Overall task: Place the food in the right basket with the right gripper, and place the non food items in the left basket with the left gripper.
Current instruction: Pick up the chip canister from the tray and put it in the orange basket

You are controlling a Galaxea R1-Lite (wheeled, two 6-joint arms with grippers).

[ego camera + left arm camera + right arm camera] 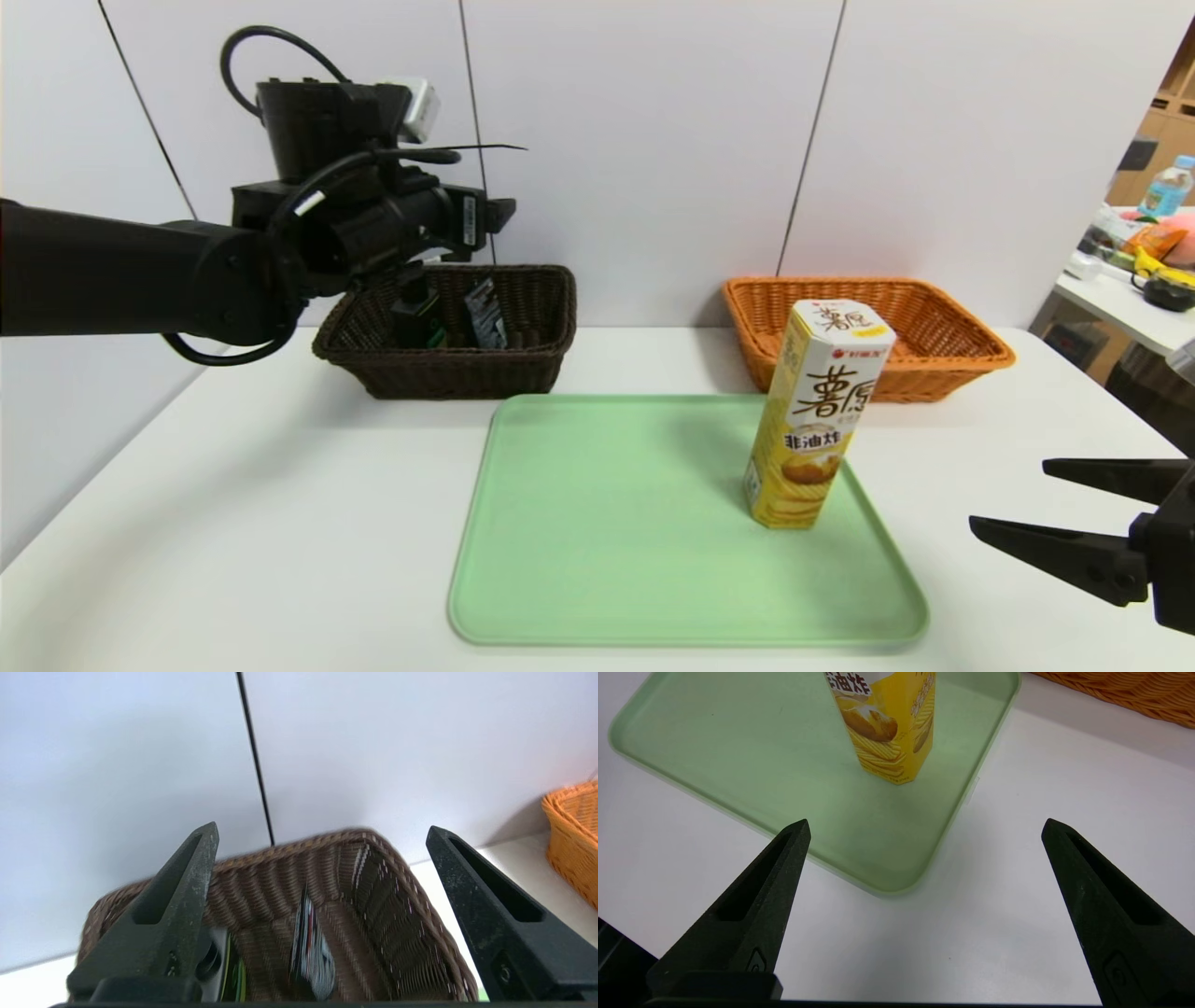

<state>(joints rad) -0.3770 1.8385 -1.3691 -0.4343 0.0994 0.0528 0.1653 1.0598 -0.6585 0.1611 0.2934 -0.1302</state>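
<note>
So the left gripper (322,833) is hovering over the dark brown basket (448,375), its two jaws standing wide apart with nothing between them. Two things are sitting inside that basket: one black box (417,319) with some green on it, and one silvery packet (486,314) leaning beside it.

The left arm (121,271) is reaching in pretty much level from the left side, wrist up above the basket.

Over on the other side, the right gripper (926,829) is waiting low above the white surface (280,523), off the right edge of the tray, its two jaws also wide open and empty.

One green tray (607,523) is lying in the middle, and exactly one yellow-and-white snack box (812,420) is standing upright on its right part. Behind that, one orange basket (934,373) is sitting at the back right, making two baskets total.
</note>
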